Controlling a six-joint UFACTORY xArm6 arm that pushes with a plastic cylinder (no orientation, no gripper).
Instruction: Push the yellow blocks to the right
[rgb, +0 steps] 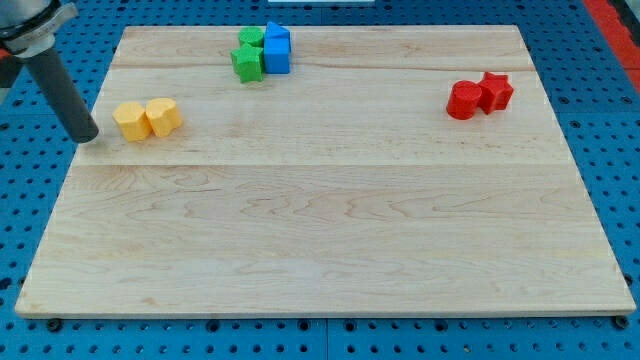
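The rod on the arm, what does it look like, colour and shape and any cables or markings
It is a straight, smooth, dark grey to black cylinder. At the view's top left it enters a wider, lighter grey collar. My tip is a plain blunt end, no pads or jaws. No cables or markings show. It sits just to the view's left of the two yellow blocks.

- Single view, elevated, looking obliquely down at the wooden board (320, 230) from its near edge.
- Moderate range; the whole board fills the frame.
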